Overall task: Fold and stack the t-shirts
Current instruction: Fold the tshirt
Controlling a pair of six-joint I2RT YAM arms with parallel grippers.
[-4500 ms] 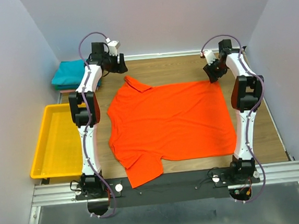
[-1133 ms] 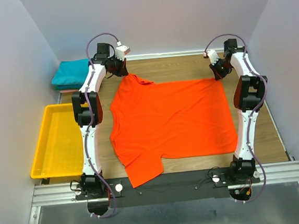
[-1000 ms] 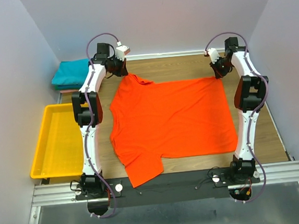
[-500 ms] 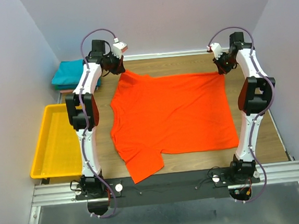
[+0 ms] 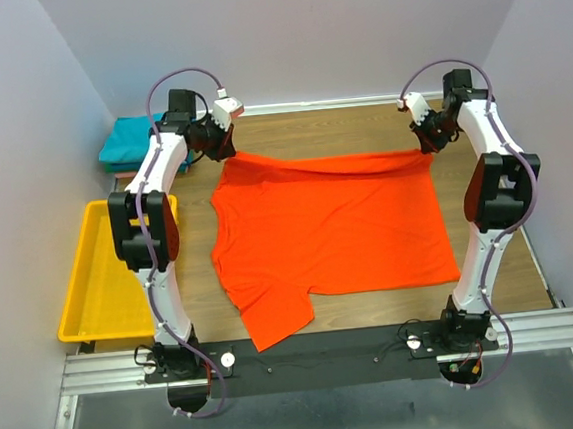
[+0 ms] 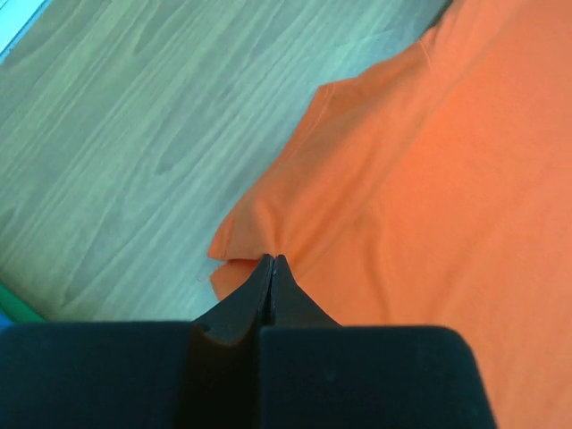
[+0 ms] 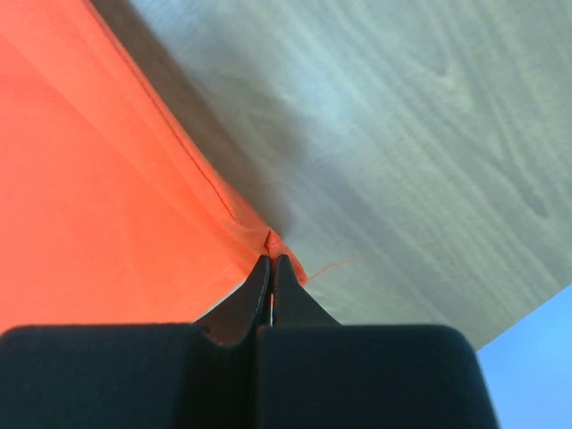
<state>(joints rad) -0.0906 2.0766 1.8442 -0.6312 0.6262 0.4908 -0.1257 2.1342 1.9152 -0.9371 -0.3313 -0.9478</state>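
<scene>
A bright orange-red t-shirt lies spread over the wooden table, its far edge lifted off the wood. My left gripper is shut on the shirt's far-left sleeve corner; the jaws meet on a pinch of cloth in the left wrist view. At the far right, my right gripper is shut on the far-right hem corner, with cloth squeezed between the jaw tips. A folded teal t-shirt lies at the far left, by the wall.
A yellow tray stands on the table's left end. Bare wood shows beyond the shirt, up to the back wall. A black rail runs along the near edge under the shirt's near sleeve.
Both grippers rose and lifted the shirt's far edge off the table. The far-left sleeve, folded inward before, is now stretched out; the far edge hangs slack between the two grips.
</scene>
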